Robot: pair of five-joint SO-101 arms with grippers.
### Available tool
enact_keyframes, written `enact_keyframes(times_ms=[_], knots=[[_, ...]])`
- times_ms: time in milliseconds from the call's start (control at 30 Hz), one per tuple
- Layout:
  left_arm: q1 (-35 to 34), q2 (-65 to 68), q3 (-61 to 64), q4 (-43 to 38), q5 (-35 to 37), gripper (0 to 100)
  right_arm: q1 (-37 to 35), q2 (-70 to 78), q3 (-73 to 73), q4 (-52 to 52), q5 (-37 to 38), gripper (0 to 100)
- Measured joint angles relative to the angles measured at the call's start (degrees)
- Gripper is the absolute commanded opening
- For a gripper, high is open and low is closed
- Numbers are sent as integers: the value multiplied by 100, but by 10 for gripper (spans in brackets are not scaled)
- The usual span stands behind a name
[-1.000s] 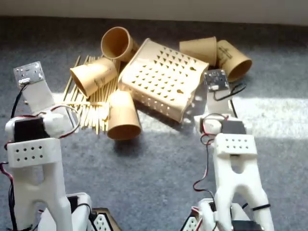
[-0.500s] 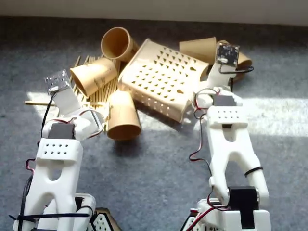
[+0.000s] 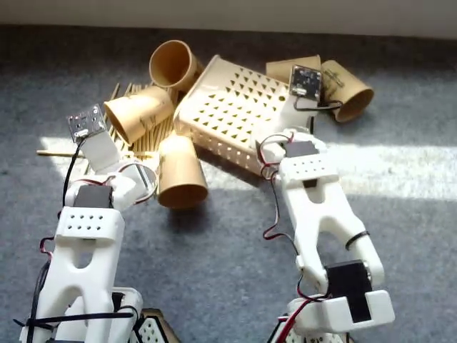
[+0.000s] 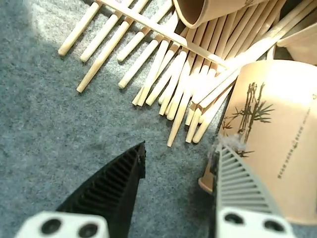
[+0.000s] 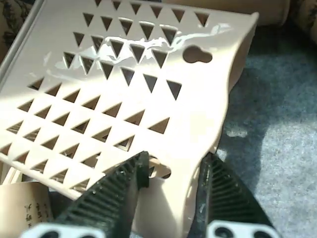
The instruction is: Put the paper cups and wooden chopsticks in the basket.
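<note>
nothing is in the basket [image 3: 228, 118] yet. it lies bottom-up and tilted on the grey-covered table [image 3: 214, 271], toward the far edge, so i judge it must be righted before anything can go in. all five paper cups lie on their sides around it. the nearest cup [image 3: 181, 175] is just beside the basket on its left. the wooden chopsticks [image 3: 136, 157] are spread in a loose heap under and beside that cup. a second cup [image 3: 139, 113] rests on the heap farther back, and a third cup [image 3: 173, 64] lies beyond it near the far edge. on the basket's far right side are a fourth cup [image 3: 282, 69] and a fifth cup [image 3: 350, 89], touching each other. every piece is left to do.

the left arm [image 3: 86, 229] stands at the near-left of the table and leans forward. the left tool [image 4: 181, 148] is wide and holds nothing. it points down over bare table, between the chopstick ends and the nearest cup, with its pale jaw just beside the cup's rim. the right arm [image 3: 314, 207] stretches farther out and slants toward the middle. the right tool [image 5: 173, 161] has one jaw on each side of the basket's side wall, by the handle hole. it is narrow and seems clamped on that wall.
</note>
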Motion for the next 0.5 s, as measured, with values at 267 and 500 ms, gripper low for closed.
enact_keyframes(times_ms=[267, 500], knots=[[0, 0, 0, 0, 0, 231, 79, 800, -492, -185, 0, 171], [0, 0, 35, 0, 0, 231, 97, 1213, -615, -229, 0, 74]])
